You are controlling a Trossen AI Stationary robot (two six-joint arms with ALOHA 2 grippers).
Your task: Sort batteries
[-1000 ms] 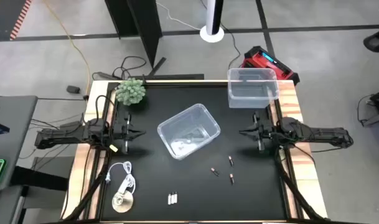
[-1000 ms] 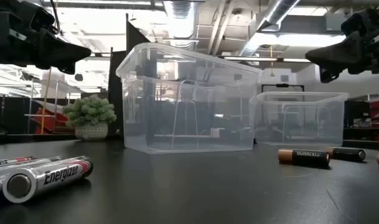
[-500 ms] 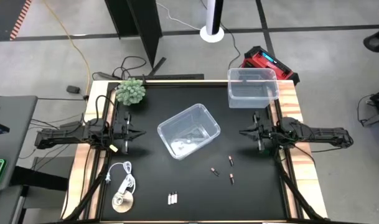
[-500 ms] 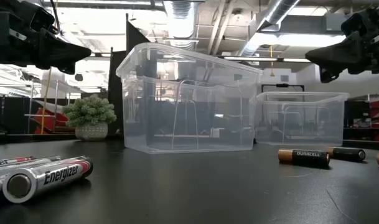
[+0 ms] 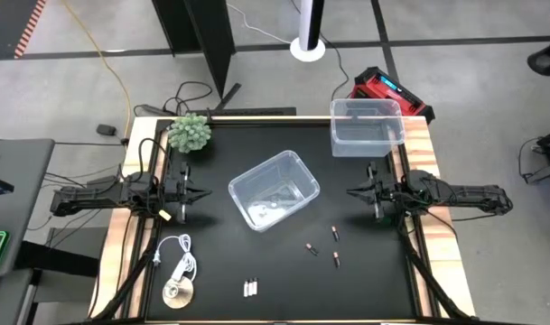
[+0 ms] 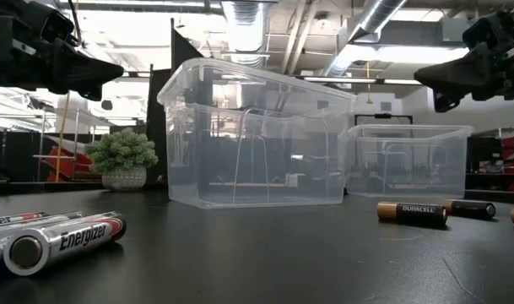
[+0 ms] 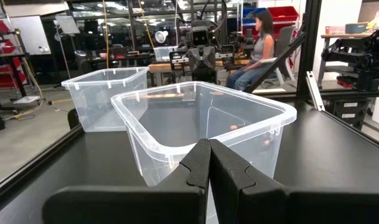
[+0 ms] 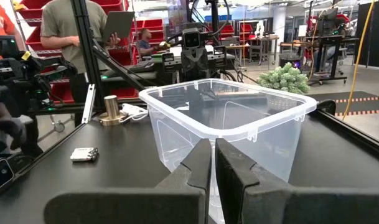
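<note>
- 3 silver batteries (image 5: pixel 249 288) lie side by side at the table's near edge, between the 2 arms and nearer than both.
- 3 dark batteries (image 5: pixel 334 234) sit scattered on the right gripper's (image 5: pixel 352 191) side, just nearer than it and apart from it.
- A coiled cable (image 5: pixel 179 267) lies nearer than the left gripper (image 5: pixel 206 193).
- A clear bin (image 5: pixel 274 190) stands tilted midway between both grippers, directly ahead of each.
- Left gripper: fingers (image 7: pixel 198 167) pressed together, empty, clear of the bin.
- Right gripper: fingers (image 8: pixel 200 163) clenched, empty, clear of the bin.
- A second bin (image 5: pixel 366 126) stands beyond the right gripper; a plant (image 5: pixel 191 132) beyond the left.
</note>
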